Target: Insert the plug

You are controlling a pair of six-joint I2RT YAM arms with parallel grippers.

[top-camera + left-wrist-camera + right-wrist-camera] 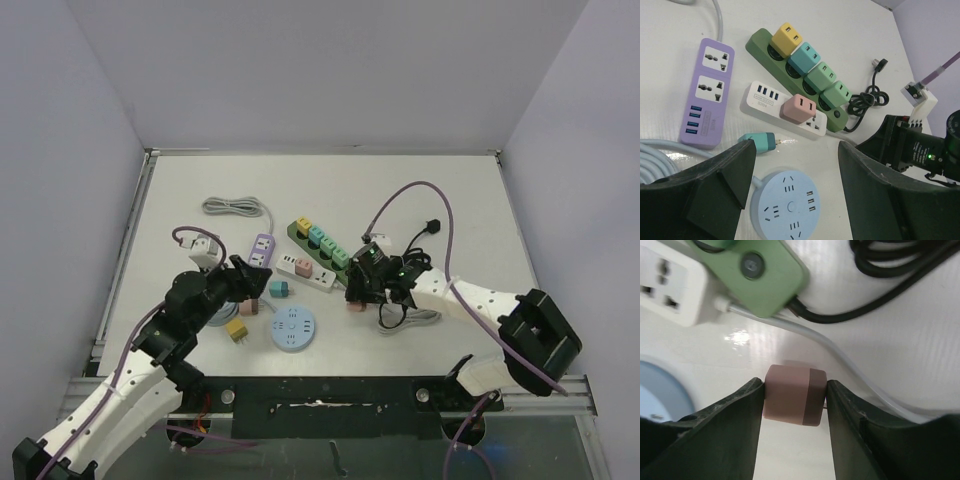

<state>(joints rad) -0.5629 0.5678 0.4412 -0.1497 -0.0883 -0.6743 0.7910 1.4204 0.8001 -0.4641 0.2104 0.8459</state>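
A pink plug (792,394), a small cube with a darker band, sits on the white table between the fingers of my right gripper (794,405). Both fingers press its sides, so the gripper is shut on it. From above, that gripper (358,300) is just right of the white strip's end, with the plug (354,307) under it. My left gripper (797,150) stands open and empty above a round pale-blue socket disc (787,205). A teal plug (760,142) lies loose on its side just beyond the left finger.
A green strip (760,42) carries several coloured plugs, and a white strip (757,97) holds a pink one. A purple strip (707,95) lies to the left. A yellow plug (237,331) and coiled black cable (865,100) lie on the table.
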